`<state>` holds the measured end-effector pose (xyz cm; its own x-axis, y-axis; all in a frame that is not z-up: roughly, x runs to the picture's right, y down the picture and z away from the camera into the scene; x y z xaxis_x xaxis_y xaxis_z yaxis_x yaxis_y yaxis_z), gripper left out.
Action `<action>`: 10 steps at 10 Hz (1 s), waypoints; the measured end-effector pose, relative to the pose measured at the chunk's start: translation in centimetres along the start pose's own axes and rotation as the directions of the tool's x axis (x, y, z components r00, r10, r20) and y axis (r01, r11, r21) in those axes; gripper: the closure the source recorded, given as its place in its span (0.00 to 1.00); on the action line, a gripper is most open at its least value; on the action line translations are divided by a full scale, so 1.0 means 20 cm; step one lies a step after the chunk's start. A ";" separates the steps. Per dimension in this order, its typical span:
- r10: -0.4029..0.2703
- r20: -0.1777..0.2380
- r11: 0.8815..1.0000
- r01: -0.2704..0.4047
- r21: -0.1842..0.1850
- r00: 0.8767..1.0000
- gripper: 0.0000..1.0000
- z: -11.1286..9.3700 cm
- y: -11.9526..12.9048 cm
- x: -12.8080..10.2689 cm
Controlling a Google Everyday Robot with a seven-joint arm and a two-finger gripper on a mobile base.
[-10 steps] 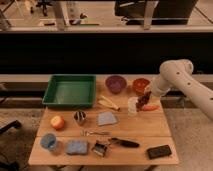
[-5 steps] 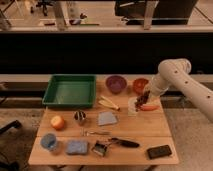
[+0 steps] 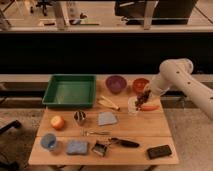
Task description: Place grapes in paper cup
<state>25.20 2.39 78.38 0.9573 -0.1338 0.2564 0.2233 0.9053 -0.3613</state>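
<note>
You've got the gripper (image 3: 144, 97) part open, hanging just above & right of the paper cup (image 3: 132, 105), w/ the carrot stick (image 3: 149, 107) beside it on the table (image 3: 135, 131).

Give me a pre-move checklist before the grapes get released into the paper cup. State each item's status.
1. Grapes off the table, up at the gripper: ok.
2. Gripper positioned over the paper cup: cannot tell; it sits just right of and above the cup's rim, and one view does not settle depth.
3. Paper cup upright on the table: ok.
4. Inside of the cup free for the grapes: cannot tell, the interior is not visible.
5. Nearby clutter: not ok; the orange carrot-like stick lies right beside the cup, under the gripper.
6. Orange bowl and purple bowl apart from the cup: ok.
</note>
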 end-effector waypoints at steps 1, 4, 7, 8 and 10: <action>0.003 0.000 1.000 -0.003 0.030 1.000 0.75 -0.06 -0.02 -0.02; -0.005 0.019 0.998 0.003 0.066 1.000 0.99 -0.13 -0.05 -0.12; -0.038 0.054 0.996 0.033 0.084 0.998 1.00 -0.10 -0.03 -0.23; -0.043 0.057 0.995 0.038 0.091 0.997 1.00 -0.07 -0.02 -0.23; -0.065 0.049 0.991 0.059 0.119 0.997 1.00 -0.03 -0.03 -0.25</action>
<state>20.38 2.20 76.75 0.9305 -0.1727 0.3230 0.2559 0.9374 -0.2361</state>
